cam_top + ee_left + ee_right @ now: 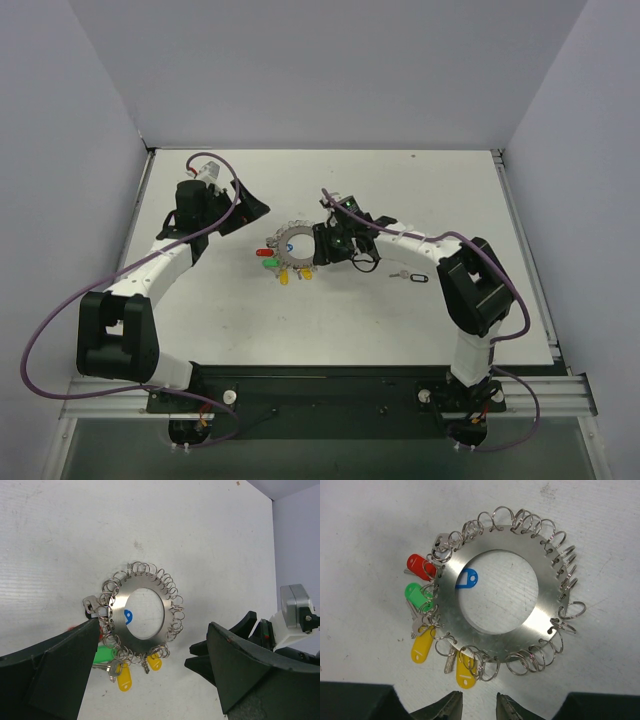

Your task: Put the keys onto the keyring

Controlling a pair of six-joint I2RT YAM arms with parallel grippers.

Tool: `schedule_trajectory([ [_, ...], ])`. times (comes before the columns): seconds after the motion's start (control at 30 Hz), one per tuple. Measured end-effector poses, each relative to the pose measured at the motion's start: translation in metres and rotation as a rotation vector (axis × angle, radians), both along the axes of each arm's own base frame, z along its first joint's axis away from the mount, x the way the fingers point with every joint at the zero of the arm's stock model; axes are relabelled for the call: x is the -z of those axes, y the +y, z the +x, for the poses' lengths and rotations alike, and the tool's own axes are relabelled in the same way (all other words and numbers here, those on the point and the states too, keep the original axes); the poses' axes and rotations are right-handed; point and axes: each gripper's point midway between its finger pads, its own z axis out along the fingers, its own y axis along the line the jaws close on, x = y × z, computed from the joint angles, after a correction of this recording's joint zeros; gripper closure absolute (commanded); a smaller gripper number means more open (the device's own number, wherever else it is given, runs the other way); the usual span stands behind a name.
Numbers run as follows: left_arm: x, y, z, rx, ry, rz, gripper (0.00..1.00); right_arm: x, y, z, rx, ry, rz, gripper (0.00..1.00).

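The keyring (495, 605) is a flat silvery disc with a big hole and many small wire loops round its rim; it lies flat on the table (298, 247). Keys with red (415, 563), green (417, 595) and two yellow heads (421, 647) hang on its left and lower loops. A blue tag (466, 578) lies inside the hole. My right gripper (479, 711) hovers just beside the ring's edge near a yellow key, jaws slightly apart and empty. My left gripper (150, 680) is wide open and empty, raised behind and left of the ring (145, 612). A loose black-headed key (418, 276) lies right of my right gripper (322, 248).
The white table (420, 200) is walled at the back and both sides. The right arm's wrist (295, 615) shows at the right of the left wrist view, close to the ring. My left gripper (250, 208) is behind and left of the ring.
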Motion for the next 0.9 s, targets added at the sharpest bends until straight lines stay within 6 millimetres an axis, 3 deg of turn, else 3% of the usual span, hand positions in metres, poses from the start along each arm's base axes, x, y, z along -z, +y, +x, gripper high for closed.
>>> schedule_trajectory([
  [0.23,0.000,0.000,0.000,0.003,0.000,-0.002,0.03,0.024,-0.010,-0.020,-0.064,0.008,-0.076,0.64],
  [0.4,0.000,-0.001,0.000,0.003,0.000,-0.002,0.03,0.027,-0.008,-0.025,-0.091,-0.012,-0.100,0.63],
  [0.9,0.012,-0.005,-0.022,0.060,0.057,0.094,0.06,0.028,-0.026,-0.006,0.015,-0.018,-0.056,0.54],
])
